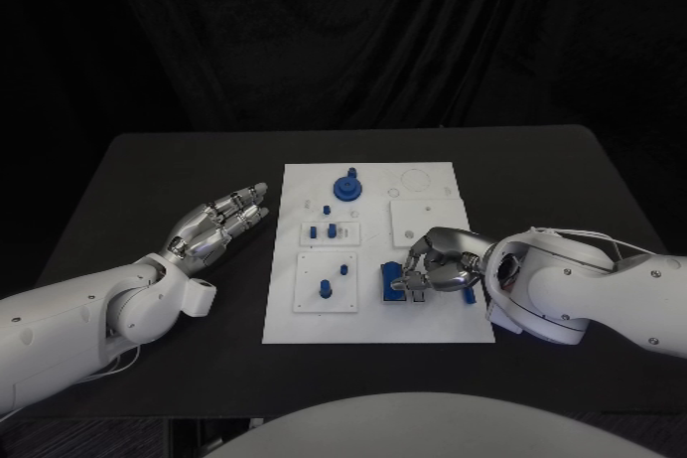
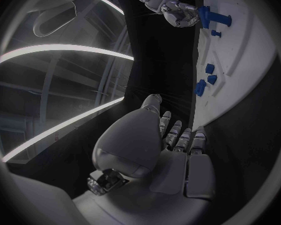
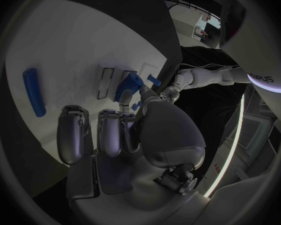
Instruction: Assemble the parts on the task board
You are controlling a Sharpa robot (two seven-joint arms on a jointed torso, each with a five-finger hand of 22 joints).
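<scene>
— Two hands: what's each doing?
— Right hand (image 1: 441, 262) pinches a blue part (image 1: 392, 281) low on the task board (image 1: 430, 324), likely seating it. Left hand (image 1: 217, 223) hovers spread beside the board, holding nothing.

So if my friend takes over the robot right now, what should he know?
Left hand: open, holding nothing, held above the table just left of the board.
Right hand: over the board's lower right, fingertips on a blue block; a firm grip cannot be confirmed.
Parts: a gear near the top, small pegs in the middle plate, more pegs in the lower-left plate, a blue bar lying loose on the board.
Left to do: seat the block and the bar.
</scene>
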